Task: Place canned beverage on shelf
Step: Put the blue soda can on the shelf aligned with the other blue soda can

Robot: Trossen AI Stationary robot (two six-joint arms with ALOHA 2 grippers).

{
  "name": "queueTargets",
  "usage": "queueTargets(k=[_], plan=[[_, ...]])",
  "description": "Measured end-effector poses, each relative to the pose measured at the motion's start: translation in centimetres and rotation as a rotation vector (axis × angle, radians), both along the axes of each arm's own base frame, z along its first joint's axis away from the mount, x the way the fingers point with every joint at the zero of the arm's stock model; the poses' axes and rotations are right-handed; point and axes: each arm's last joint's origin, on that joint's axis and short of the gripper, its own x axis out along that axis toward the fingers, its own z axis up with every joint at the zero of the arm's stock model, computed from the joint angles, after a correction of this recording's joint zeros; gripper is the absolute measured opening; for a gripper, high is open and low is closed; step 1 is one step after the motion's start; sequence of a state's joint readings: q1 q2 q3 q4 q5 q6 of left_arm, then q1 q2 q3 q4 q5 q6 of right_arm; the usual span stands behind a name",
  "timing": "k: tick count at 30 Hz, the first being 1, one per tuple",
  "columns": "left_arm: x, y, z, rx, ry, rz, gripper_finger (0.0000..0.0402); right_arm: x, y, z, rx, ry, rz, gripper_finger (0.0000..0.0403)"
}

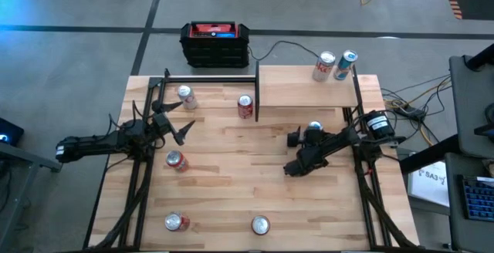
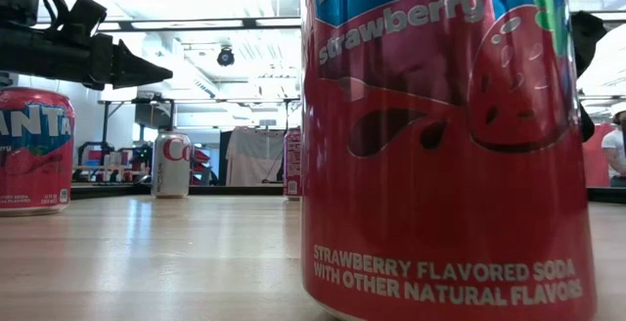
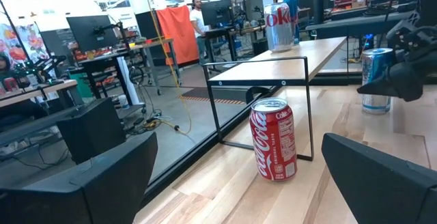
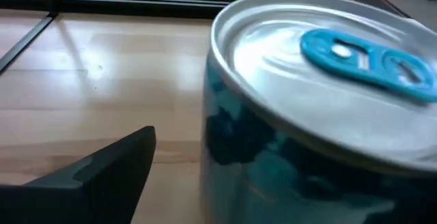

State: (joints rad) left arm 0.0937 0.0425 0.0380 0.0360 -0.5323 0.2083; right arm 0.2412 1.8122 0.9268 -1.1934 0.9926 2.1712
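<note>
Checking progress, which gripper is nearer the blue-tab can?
Right. The right gripper sits at the blue-tab can, fingers either side; the left gripper is far across the table.

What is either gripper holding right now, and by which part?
Nothing yet: right gripper is open around the blue-tab can, not clamped; left gripper is open, empty.

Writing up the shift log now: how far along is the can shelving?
Done: two cans stand on the shelf. In hand: the right gripper, open, is at a blue-tabbed can near the shelf, not yet gripping. Left: that can, a Coca-Cola can and others on the table. The left gripper waits open.
</note>
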Motion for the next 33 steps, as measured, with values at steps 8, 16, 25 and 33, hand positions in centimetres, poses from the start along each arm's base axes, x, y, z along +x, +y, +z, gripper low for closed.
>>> queueTargets(k=[8,16,25,33], plan=[[0.0,0.0,0.0,0.000,0.000,-0.001,0.0399,0.2,0.1,-0.2,0.012,-0.019,0.004,0.0258],[0.0,0.0,0.0,0.000,0.000,-0.001,0.0399,0.4,0.1,-0.2,0.016,-0.026,0.013,0.0208],[0.0,0.0,0.0,0.000,0.000,0.000,0.0399,1.4,0.8,1.7,0.069,0.019,-0.012,0.0208],[0.0,0.0,0.0,0.000,0.000,0.000,0.0399,2.0,2.4,5.6,0.038,0.010,0.006,0.0208]])
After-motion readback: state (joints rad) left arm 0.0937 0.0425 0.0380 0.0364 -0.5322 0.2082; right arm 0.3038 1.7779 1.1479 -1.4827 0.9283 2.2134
